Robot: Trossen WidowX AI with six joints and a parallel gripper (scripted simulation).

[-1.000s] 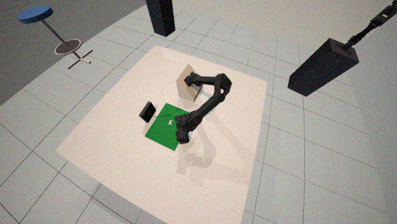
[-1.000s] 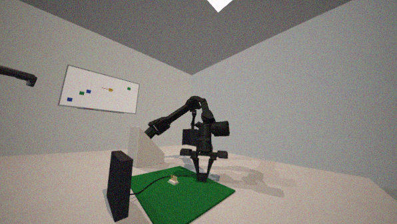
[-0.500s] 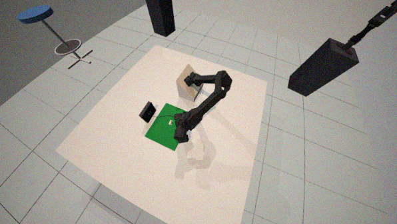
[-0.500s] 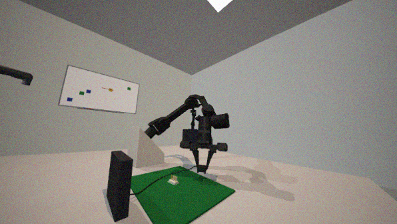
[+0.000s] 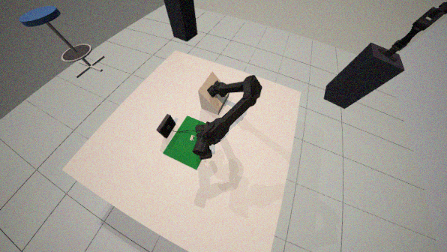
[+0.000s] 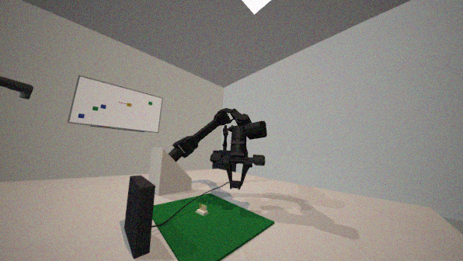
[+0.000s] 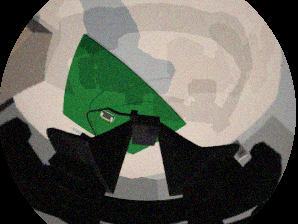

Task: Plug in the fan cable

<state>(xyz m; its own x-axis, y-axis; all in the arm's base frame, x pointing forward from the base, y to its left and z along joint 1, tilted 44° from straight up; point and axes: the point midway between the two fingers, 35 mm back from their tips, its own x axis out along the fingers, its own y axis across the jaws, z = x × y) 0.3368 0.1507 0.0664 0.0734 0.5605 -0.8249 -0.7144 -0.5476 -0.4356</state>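
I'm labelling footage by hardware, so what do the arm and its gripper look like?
The arm is matt black all over, built of blocky segments with rounded joint housings. The gripper is black too, with a wide crossbar body and two slim fingers tapering to the tips. No markings or loose wiring of its own show.

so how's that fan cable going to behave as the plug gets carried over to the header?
Probably floppy: the cable sags in a curve from the fan up to the hand, which is shut on the plug. It looks thin and light, so little drag. The upright fan looks narrow-based, so a taut cable might tip it.
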